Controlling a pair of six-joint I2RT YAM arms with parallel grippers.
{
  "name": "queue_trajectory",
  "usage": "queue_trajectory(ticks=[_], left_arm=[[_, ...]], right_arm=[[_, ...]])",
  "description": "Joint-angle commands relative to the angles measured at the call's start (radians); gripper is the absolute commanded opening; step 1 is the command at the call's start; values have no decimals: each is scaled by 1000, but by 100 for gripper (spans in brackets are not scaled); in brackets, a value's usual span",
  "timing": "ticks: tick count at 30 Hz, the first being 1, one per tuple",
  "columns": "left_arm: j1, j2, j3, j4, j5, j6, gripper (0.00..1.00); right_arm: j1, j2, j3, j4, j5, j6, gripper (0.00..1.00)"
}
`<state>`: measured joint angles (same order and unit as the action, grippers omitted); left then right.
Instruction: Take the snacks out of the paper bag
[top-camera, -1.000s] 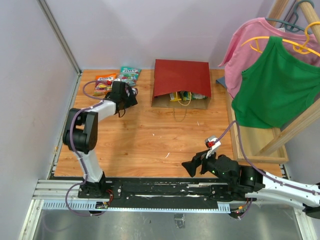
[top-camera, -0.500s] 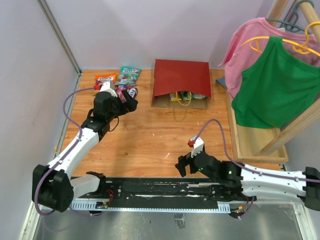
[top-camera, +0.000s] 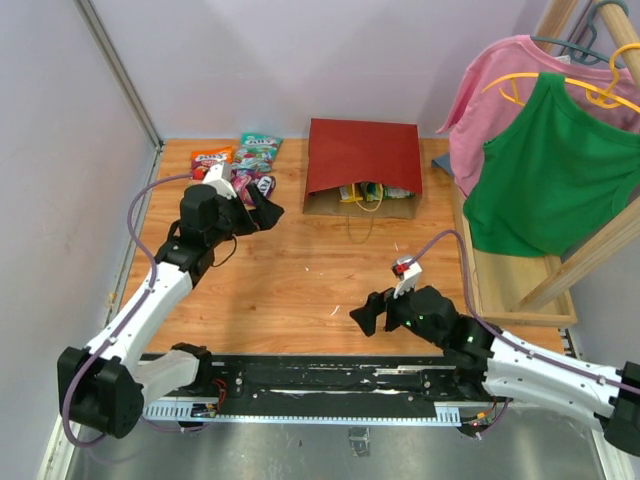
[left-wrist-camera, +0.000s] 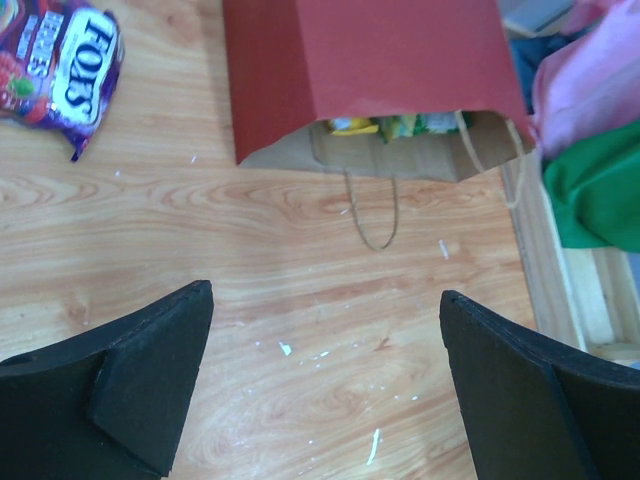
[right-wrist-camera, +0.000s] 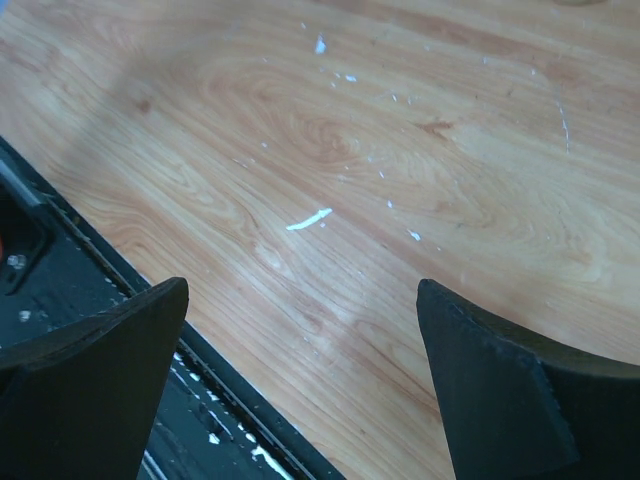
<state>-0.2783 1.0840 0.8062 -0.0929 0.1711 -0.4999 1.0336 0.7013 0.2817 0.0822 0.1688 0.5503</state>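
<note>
The dark red paper bag (top-camera: 362, 160) lies on its side at the back of the table, its brown mouth facing the arms. Yellow and green snacks (top-camera: 372, 192) show inside the mouth. An orange packet (top-camera: 210, 160), a teal packet (top-camera: 258, 148) and a purple packet (top-camera: 245, 184) lie on the wood left of the bag. My left gripper (top-camera: 262, 205) hovers open and empty just in front of the purple packet. In the left wrist view the bag (left-wrist-camera: 370, 60), its snacks (left-wrist-camera: 400, 125) and the purple packet (left-wrist-camera: 65, 70) lie beyond the left gripper (left-wrist-camera: 325, 290). My right gripper (top-camera: 368, 315) is open and empty near the front edge.
A pink shirt (top-camera: 500, 80) and a green shirt (top-camera: 560, 170) hang on a wooden rack (top-camera: 510, 285) at the right. The bag's thin handle (left-wrist-camera: 372, 215) trails onto the wood. A black rail (right-wrist-camera: 60, 260) runs along the table's near edge under the right gripper (right-wrist-camera: 302, 285).
My left gripper has opened fully, risen higher above the table and turned. The right gripper has shifted a little left and forward, still open.
</note>
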Motion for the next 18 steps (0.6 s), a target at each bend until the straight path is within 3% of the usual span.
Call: queue_trajectory(ticks=[1, 6, 18], left_arm=[[-6, -56, 60, -13, 27, -15, 100], [-6, -132, -9, -18, 43, -34, 100], [-6, -330, -197, 60, 93, -90, 100]], right_arm=[[-19, -110, 10, -107, -11, -3, 98], [-31, -66, 7, -99, -12, 2, 98], [-54, 219, 67, 55, -8, -41, 98]])
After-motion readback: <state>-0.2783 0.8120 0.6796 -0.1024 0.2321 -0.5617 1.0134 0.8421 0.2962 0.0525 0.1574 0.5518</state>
